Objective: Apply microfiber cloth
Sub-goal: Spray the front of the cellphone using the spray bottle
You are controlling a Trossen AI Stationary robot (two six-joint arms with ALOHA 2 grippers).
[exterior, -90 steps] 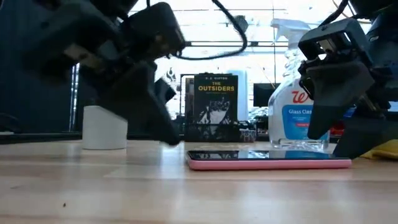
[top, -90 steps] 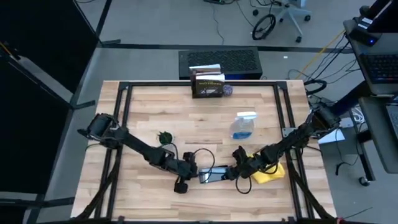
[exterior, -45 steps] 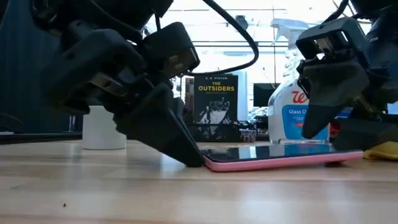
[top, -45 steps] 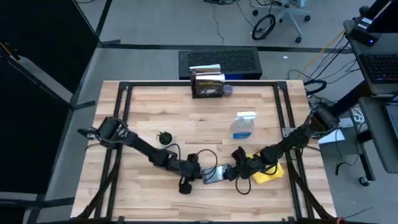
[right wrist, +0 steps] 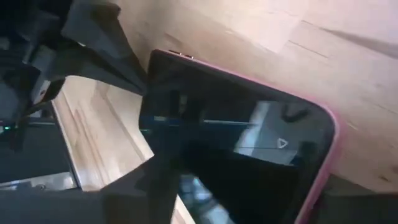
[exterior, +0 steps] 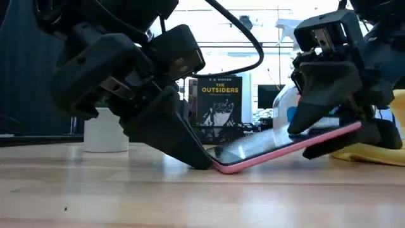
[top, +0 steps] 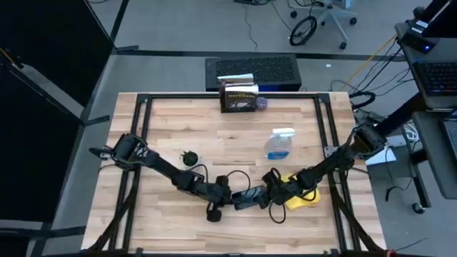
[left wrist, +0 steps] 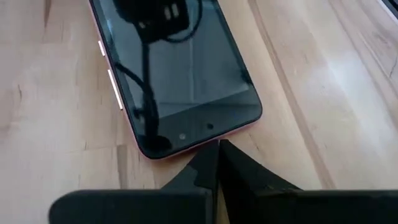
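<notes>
A black smartphone [top: 248, 198] in a pink case lies tilted near the table's front middle. Its left end rests on the wood and its right end is raised. My left gripper [top: 230, 200] is shut, its tips at the phone's left end. My right gripper [top: 265, 196] is shut on the phone's right end. The yellow microfiber cloth [top: 305, 200] lies crumpled on the table under my right arm, right of the phone, and no gripper touches it. It also shows in the low view [exterior: 372, 153]. My left gripper touches the phone's left end edge [left wrist: 205, 142] with its shut fingertips [left wrist: 219, 157]. The fingers slant down from the table's left and meet the phone only at their tips. That end stays on the table [exterior: 221, 167]. My right gripper pinches the phone's right end [exterior: 345, 130] between its two fingers, one on the screen [exterior: 314, 114] and one beneath [exterior: 335, 147]. It comes slanting down from the table's right. The held end is lifted and the phone slopes down to the left.
A clear spray bottle [top: 278, 145] with blue liquid stands behind the phone. A book [top: 238, 98] stands upright at the far edge. A small dark object [top: 189, 158] and a white cylinder [exterior: 106, 130] sit on the left. Cables loop over both grippers.
My left gripper has gone toward the table's right until its shut tips stand at the phone's left end. My right gripper has risen with the phone's right end. The phone has tipped from flat to sloping, its left end staying on the table.
</notes>
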